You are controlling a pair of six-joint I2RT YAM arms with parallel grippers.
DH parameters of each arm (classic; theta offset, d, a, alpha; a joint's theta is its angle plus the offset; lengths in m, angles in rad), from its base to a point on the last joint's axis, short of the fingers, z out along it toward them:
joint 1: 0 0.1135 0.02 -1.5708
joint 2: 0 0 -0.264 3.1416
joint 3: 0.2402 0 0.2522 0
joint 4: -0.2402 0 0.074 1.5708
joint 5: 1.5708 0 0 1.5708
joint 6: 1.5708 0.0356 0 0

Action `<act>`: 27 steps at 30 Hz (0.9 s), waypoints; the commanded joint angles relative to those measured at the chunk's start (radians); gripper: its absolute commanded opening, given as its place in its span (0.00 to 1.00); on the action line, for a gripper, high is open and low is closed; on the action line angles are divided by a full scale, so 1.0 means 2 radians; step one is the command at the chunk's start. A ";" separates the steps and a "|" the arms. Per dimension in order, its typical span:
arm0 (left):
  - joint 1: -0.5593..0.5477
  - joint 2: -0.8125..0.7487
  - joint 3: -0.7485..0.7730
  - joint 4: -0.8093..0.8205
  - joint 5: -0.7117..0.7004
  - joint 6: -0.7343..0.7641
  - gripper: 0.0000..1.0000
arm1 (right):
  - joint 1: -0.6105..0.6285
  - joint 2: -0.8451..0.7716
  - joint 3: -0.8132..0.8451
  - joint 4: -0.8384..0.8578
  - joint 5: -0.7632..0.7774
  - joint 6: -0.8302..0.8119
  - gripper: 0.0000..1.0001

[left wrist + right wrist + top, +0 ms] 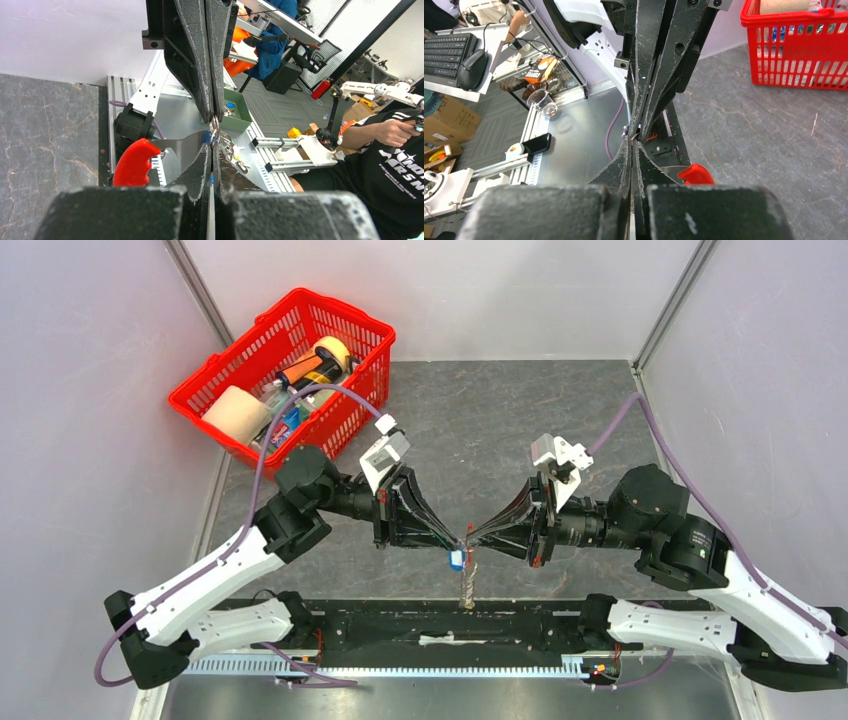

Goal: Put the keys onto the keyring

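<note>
My left gripper (458, 540) and right gripper (474, 538) meet tip to tip above the middle of the table, both shut. The blue-headed key (456, 560) sits just under the left fingertips. In the left wrist view blue (205, 140) shows at and between my fingers (199, 165). Thin silvery wire loops of the keyring (215, 126) sit where the tips meet, and its grey-tan metal cluster (468, 586) hangs below. The right wrist view shows a small silvery piece (626, 133) at the shut tips. A red crescent piece (131, 162) lies beside the left fingers and the right fingers.
A red basket (352, 325) with a tape roll, bottles and a tan roll stands at the back left, also in the right wrist view (796, 50). A black rail (450, 620) runs along the table's near edge under the grippers. Grey walls close in the sides.
</note>
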 commanded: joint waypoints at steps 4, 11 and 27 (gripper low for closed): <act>-0.004 -0.017 0.010 0.035 0.006 -0.025 0.02 | 0.000 -0.029 -0.036 0.121 0.039 -0.001 0.00; -0.004 -0.021 0.009 0.039 0.005 -0.029 0.02 | 0.001 -0.048 -0.078 0.204 0.058 -0.004 0.00; -0.004 -0.020 0.011 0.043 0.002 -0.028 0.02 | 0.001 -0.059 -0.200 0.482 0.082 0.047 0.00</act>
